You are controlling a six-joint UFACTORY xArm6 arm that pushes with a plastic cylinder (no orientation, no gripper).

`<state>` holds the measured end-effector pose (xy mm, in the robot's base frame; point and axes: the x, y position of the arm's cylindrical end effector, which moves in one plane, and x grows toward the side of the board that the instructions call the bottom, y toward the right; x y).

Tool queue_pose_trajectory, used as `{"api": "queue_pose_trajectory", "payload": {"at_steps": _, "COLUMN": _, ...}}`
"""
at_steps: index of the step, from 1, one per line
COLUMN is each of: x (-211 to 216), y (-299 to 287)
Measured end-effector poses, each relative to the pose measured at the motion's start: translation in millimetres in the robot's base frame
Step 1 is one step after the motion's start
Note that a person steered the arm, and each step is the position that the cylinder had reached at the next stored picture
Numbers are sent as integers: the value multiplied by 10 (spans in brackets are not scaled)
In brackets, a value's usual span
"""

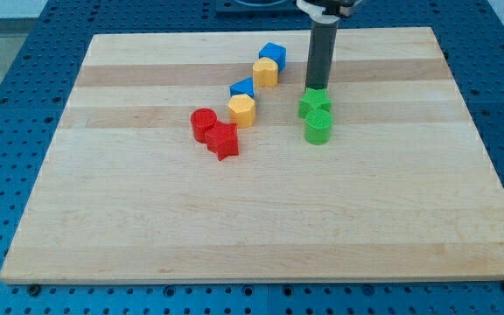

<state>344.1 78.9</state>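
My tip sits right behind the green star, touching it or almost. A green round block is just in front. Left are yellow, blue and red blocks on the wooden board. The rod has no jaws.

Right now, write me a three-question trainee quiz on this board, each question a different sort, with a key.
1. True or false: my tip sits at the upper edge of the green star block.
2. Which block lies directly below the green star block in the view? A) red cylinder B) green cylinder C) blue block
3. Fill in: the red star block touches the red ____.

Key: 1 true; 2 B; 3 cylinder.
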Motion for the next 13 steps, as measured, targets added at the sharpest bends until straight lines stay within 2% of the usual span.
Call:
{"api": "queue_pose_trajectory", "payload": {"at_steps": 5, "x": 114, "y": -60}}
{"api": "queue_pose_trajectory", "payload": {"at_steps": 8, "x": 36, "y": -602}}
{"api": "queue_pose_trajectory", "payload": {"at_steps": 10, "x": 477, "y": -988}}
{"api": "queue_pose_trajectory", "payload": {"at_steps": 11, "x": 832, "y": -1019}}
{"api": "queue_pose_trajectory", "payload": {"at_steps": 13, "x": 1331, "y": -672}}
